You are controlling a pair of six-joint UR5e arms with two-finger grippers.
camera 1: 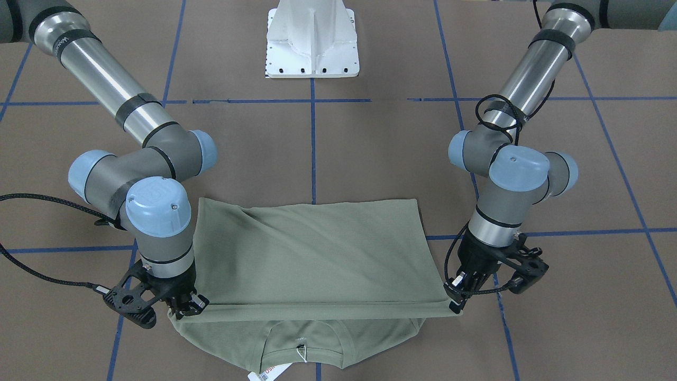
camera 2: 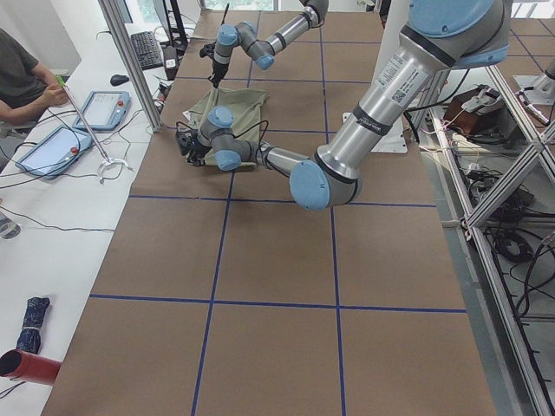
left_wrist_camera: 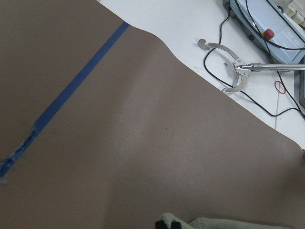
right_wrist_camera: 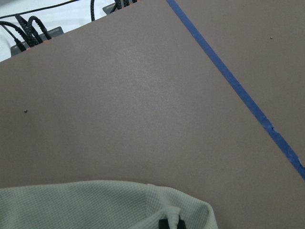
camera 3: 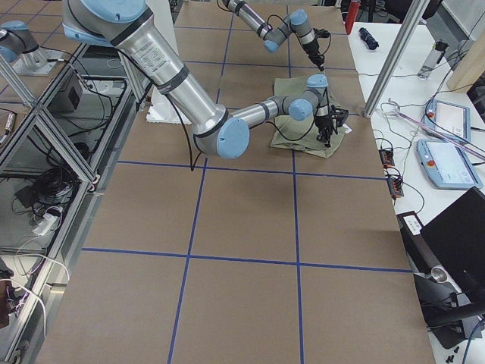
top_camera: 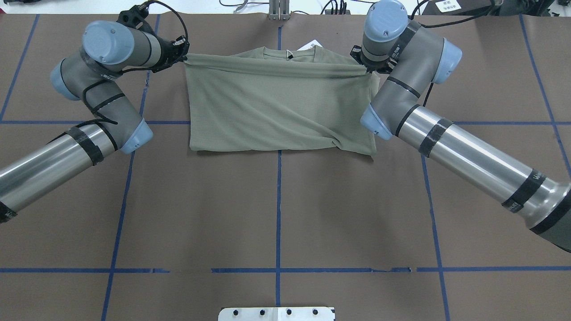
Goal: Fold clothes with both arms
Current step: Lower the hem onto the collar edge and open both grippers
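Note:
The olive-green shirt (camera 1: 317, 248) lies folded at the table's far side (top_camera: 276, 102). Its ribbed neck (camera 1: 304, 346) and white price tag (camera 1: 267, 374) stick out from under the folded layer. My left gripper (camera 1: 456, 304) is shut on one corner of the upper layer's edge (top_camera: 184, 56). My right gripper (camera 1: 186, 308) is shut on the other corner (top_camera: 368, 69). The edge is stretched taut between them, just above the neck. The left wrist view shows a bit of fabric (left_wrist_camera: 219, 223) at its bottom, and the right wrist view shows the pinched cloth (right_wrist_camera: 95, 205).
The white pedestal (camera 1: 312, 39) stands at the robot's side of the brown table (top_camera: 276, 200), which has blue tape lines. The table's far edge lies just past the neck. Beyond it are a white desk with tablets (camera 2: 104, 108), cables and an operator (camera 2: 22, 74).

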